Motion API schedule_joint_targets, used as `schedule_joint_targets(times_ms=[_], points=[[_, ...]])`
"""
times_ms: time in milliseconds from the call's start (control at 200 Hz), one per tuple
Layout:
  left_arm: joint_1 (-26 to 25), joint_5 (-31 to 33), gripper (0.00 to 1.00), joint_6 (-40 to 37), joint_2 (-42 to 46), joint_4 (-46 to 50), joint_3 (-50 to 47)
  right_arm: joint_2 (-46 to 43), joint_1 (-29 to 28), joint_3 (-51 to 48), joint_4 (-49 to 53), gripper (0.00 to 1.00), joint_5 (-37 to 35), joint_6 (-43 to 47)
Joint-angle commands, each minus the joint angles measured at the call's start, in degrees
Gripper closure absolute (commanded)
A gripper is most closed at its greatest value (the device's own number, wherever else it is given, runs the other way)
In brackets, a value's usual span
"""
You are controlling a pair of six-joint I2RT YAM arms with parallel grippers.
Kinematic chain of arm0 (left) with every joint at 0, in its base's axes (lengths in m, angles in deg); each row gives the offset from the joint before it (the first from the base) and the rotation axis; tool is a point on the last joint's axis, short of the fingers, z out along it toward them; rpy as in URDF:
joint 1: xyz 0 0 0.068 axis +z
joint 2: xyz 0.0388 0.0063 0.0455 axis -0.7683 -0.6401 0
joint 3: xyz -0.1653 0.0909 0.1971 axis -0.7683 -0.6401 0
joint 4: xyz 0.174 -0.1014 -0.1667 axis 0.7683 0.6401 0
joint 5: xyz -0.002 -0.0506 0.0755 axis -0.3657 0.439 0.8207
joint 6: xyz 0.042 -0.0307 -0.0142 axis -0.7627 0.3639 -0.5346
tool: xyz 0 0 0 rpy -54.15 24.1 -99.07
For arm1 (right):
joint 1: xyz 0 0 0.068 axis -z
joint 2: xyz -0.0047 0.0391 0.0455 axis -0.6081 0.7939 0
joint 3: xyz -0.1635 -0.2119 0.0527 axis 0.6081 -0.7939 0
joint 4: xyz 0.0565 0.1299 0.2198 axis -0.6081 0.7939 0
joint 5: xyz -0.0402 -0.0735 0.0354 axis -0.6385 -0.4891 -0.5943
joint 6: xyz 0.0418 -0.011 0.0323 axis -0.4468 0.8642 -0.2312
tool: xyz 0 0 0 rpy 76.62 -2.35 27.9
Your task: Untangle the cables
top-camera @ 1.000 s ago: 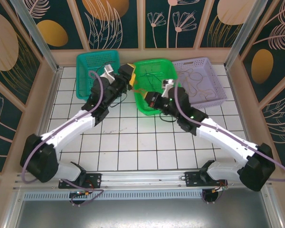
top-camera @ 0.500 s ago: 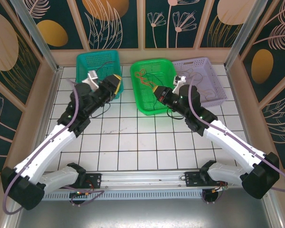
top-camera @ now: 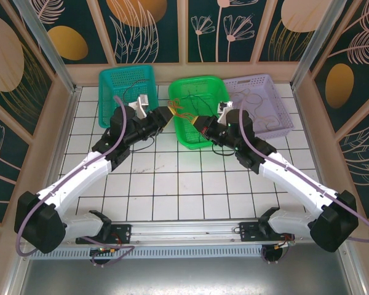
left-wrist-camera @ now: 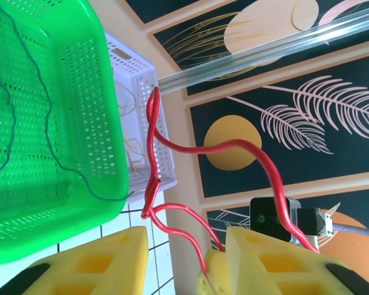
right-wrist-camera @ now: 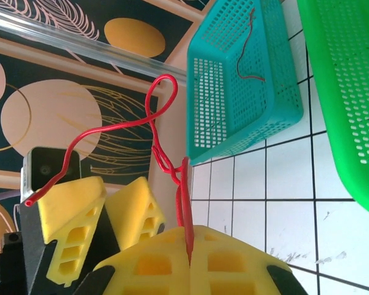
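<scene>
Two hands meet above the tiled table [top-camera: 172, 184], over the left side of the green basket. The right hand [right-wrist-camera: 189, 236] is closed on a red cable [left-wrist-camera: 234, 144]. It rises from the seam of the fingers, twists on itself, loops, and falls to a free end beside the left hand [left-wrist-camera: 186, 246]. That hand's fingers stand partly apart with the cable's end outside the gap; they do not pinch it. Beyond, a thin green cable [left-wrist-camera: 46, 123] lies in the green basket [left-wrist-camera: 104, 153]. A dark red cable [right-wrist-camera: 243, 46] lies in the teal basket [right-wrist-camera: 246, 123], and tan cables [top-camera: 253, 102] in the lilac basket [top-camera: 281, 129].
</scene>
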Motion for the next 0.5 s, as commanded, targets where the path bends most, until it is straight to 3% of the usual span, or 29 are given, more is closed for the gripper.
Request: schedule_joint_targets(times_ms=[0,255,325,445,490], points=[[-0.3,-1.4,0.63,-3.0,-1.7,-2.6,0.0,0.7,-0.6,1.7,-0.8,1.0,2.5,-3.1],[-0.3,0.9,0.68,-6.4,-4.1,-1.0,1.1,0.7,-1.0,2.2,0.2,1.0,3.7,-4.0],[-0.3,1.8,0.75,-6.6,-4.4,-1.4,1.1,0.6,-1.3,2.2,0.7,1.0,3.6,-4.1],[-0.2,4.2,0.99,-6.9,-3.6,-1.8,0.7,-0.5,-1.7,1.7,1.2,1.0,1.2,-4.3],[-0.2,4.7,1.0,-6.3,-2.7,-2.6,-0.3,-1.2,-1.7,1.3,1.2,1.0,-0.6,-4.5]])
